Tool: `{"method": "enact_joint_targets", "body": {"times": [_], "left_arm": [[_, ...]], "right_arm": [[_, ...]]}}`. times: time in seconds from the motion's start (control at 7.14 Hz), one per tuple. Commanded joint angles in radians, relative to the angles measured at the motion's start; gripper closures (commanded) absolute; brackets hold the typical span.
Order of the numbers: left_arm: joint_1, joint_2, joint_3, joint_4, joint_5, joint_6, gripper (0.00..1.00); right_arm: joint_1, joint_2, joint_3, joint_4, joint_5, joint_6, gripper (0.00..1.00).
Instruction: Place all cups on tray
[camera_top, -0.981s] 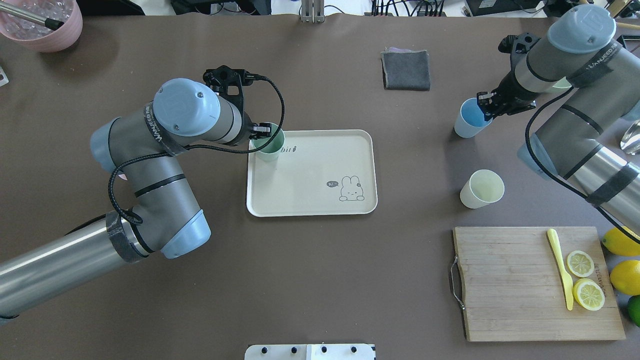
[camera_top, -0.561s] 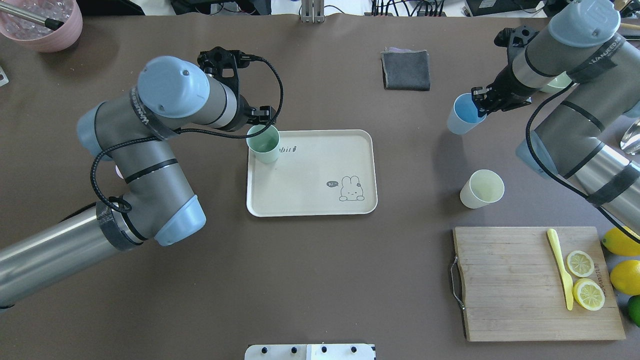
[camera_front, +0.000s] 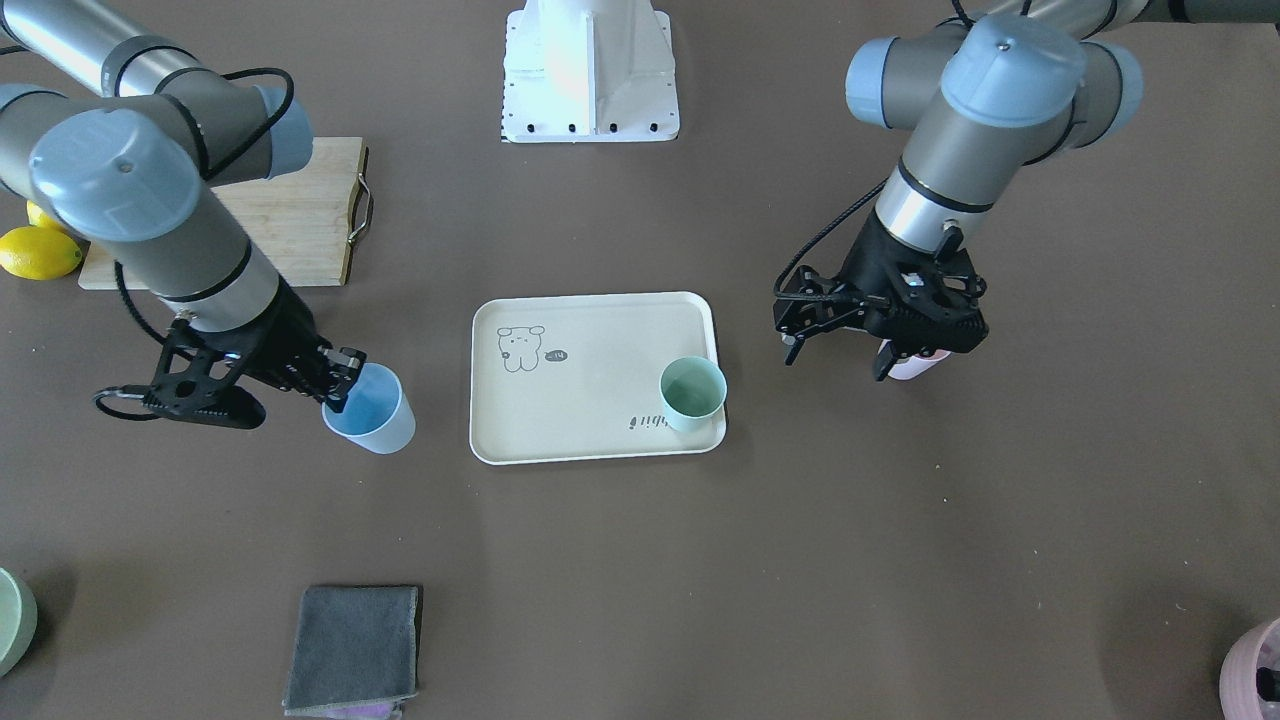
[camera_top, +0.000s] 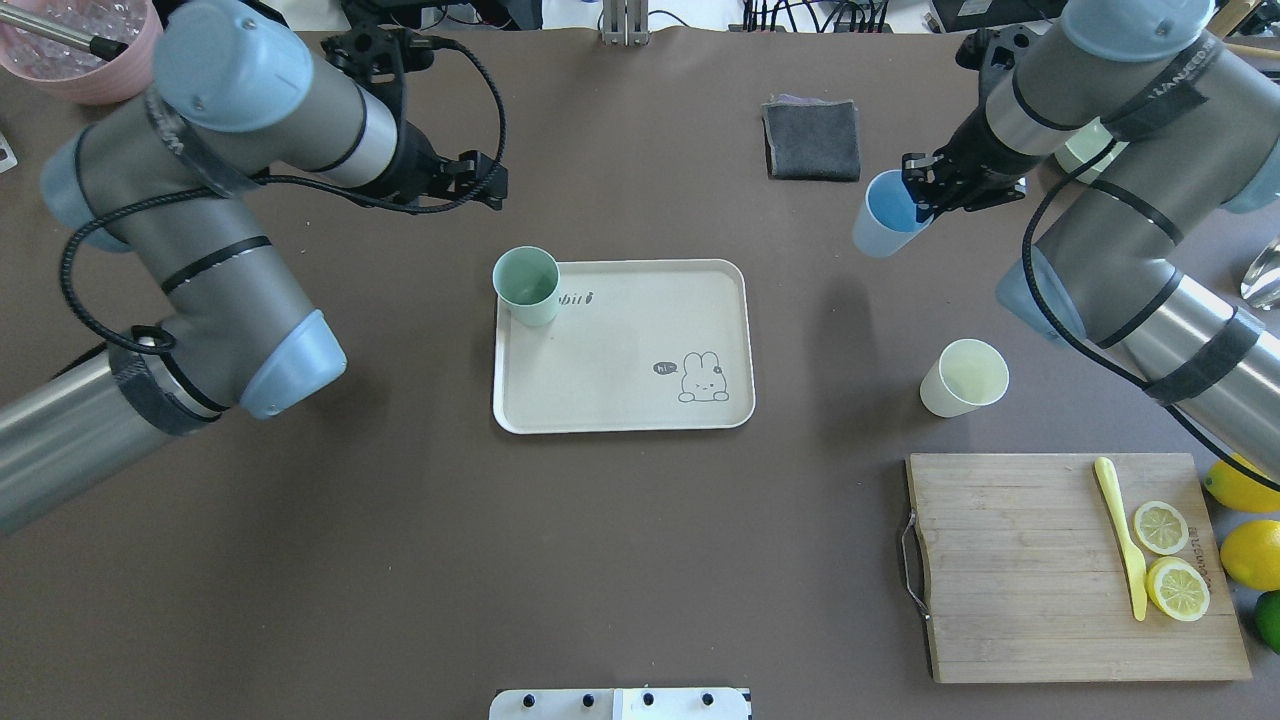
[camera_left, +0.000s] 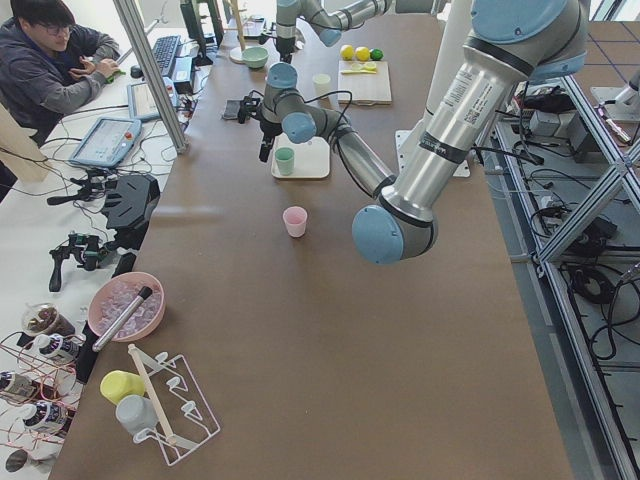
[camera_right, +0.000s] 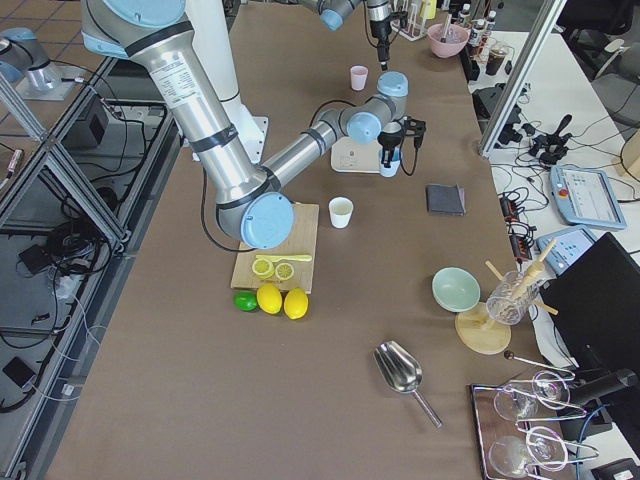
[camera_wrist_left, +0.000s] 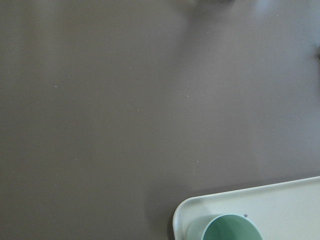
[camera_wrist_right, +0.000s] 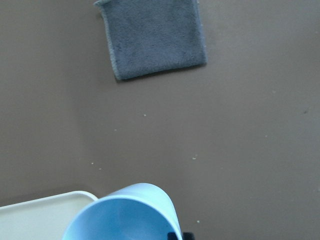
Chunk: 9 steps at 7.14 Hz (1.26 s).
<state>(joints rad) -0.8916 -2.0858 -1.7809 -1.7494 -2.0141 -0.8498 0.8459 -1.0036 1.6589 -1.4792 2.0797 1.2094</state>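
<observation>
Gripped blue cup (camera_top: 880, 225) by rim with right end effector (camera_top: 915, 195), clamped, tilted, clear of surface, ready for carrying to tray (camera_top: 620, 370). Noted green cup (camera_top: 527, 285) upright in tray corner. Held left end effector (camera_top: 490, 182) apart, empty. Counted cream cup (camera_top: 963, 377), pink cup (camera_left: 295, 221) on surface, uncollected.

Consists of left arm (camera_top: 200, 260) and right arm (camera_top: 1120, 250): silver-grey tubes, pale blue rounded joint caps (camera_top: 230, 50) with small screws. Wears black bands (camera_top: 205, 262), some with white lettering. Trails black cables (camera_top: 500, 100) looping to black skeletal left gripper (camera_top: 495, 182) and right gripper (camera_top: 918, 192). Rises from white base (camera_front: 590, 70).
</observation>
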Motion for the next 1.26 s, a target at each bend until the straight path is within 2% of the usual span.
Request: {"method": "enact_joint_targets", "body": {"times": [0.0,0.28,0.56,0.7,0.84,0.98,1.12], "left_arm": [[-0.073,0.117,-0.060,0.068,-0.035,0.238,0.00],[-0.086,0.191,-0.048,0.042,-0.026,0.305,0.00],[-0.073,0.246,-0.003,-0.078,-0.026,0.292,0.00],[-0.073,0.274,0.001,-0.113,-0.028,0.290,0.00],[-0.073,0.295,-0.011,-0.114,-0.032,0.288,0.00],[-0.072,0.302,-0.012,-0.128,-0.037,0.287,0.00],[-0.067,0.306,-0.009,-0.130,-0.037,0.256,0.00]], "right_arm": [[-0.137,0.110,-0.001,-0.093,-0.116,0.131,1.00],[-0.198,0.135,-0.051,-0.087,-0.170,0.176,1.00],[-0.217,0.160,-0.115,-0.072,-0.194,0.187,1.00],[-0.222,0.161,-0.155,-0.005,-0.200,0.190,0.68],[-0.229,0.163,-0.172,0.026,-0.213,0.197,0.26],[-0.226,0.180,-0.169,0.030,-0.211,0.197,0.00],[-0.197,0.192,-0.153,0.022,-0.193,0.188,0.00]]}}
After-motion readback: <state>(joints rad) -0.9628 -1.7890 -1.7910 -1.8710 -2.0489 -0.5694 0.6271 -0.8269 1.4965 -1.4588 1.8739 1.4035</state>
